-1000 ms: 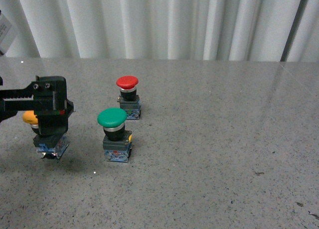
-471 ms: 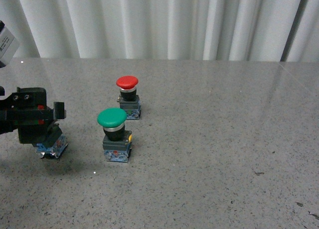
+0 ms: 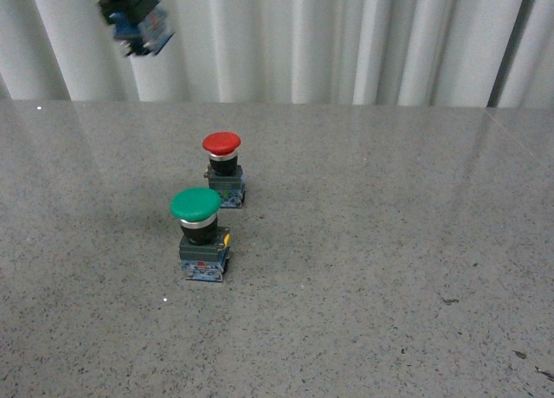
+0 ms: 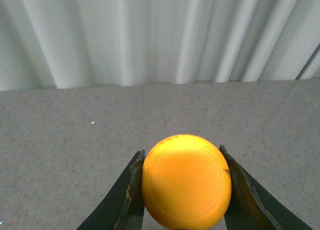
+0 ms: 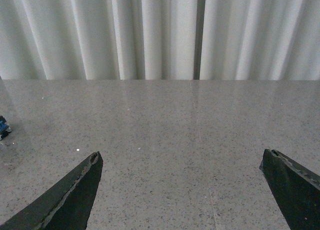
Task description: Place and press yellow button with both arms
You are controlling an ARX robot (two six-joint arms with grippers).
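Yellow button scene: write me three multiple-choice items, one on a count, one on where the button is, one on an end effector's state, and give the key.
1. How many buttons stand on the table?
A. Three. B. One. C. Two.

2. Where is the yellow button?
A. Standing on the table. B. Held up off the table. C. Lying on its side on the table.

3. What state is the right end effector in?
A. Open and empty. B. Shut on a button. C. Shut on nothing.

Key:
1 C: only the green button and the red button stand there.
2 B: the left end effector grips its cap, and the front view shows its base high above the table.
3 A: its fingers stand wide apart with only table between them.
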